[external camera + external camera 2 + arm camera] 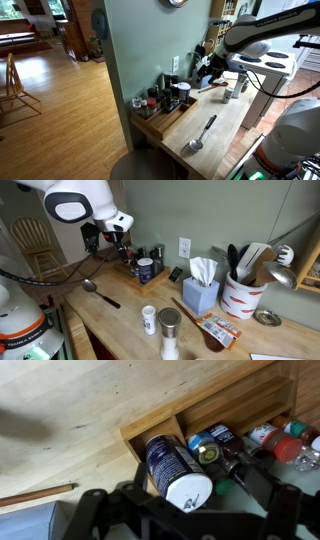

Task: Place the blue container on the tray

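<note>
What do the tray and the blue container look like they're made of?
The tray looks like light brown wood with a matte finish; faint grain runs along its walls. The blue container seems plastic, with a glossy printed blue wrap and a white end, though metal or card cannot be ruled out.

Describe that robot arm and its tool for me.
The arm is glossy white, built of rounded, bulging segments with dark rings at the joints. The tool at its end is black, with two angular fingers. Thin dark cables loop under the arm. No markings are legible.
</note>
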`<state>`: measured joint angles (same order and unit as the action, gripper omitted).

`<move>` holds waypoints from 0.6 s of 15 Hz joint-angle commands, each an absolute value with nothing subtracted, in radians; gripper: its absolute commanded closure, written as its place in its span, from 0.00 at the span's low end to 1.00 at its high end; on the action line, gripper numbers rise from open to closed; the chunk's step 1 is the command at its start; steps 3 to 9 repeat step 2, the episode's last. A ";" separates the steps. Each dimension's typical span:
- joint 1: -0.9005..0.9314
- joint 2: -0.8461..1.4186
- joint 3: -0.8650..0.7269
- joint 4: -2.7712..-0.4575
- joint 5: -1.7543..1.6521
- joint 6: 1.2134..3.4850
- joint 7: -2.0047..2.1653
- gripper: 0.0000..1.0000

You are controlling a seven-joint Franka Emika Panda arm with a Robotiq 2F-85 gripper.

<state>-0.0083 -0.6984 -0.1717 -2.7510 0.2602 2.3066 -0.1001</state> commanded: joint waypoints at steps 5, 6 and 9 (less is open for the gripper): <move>-0.001 -0.703 -0.196 -2.750 0.275 2.300 -0.146 0.00; -0.001 -0.703 -0.196 -2.750 0.275 2.300 -0.146 0.00; -0.001 -0.703 -0.196 -2.750 0.275 2.300 -0.146 0.00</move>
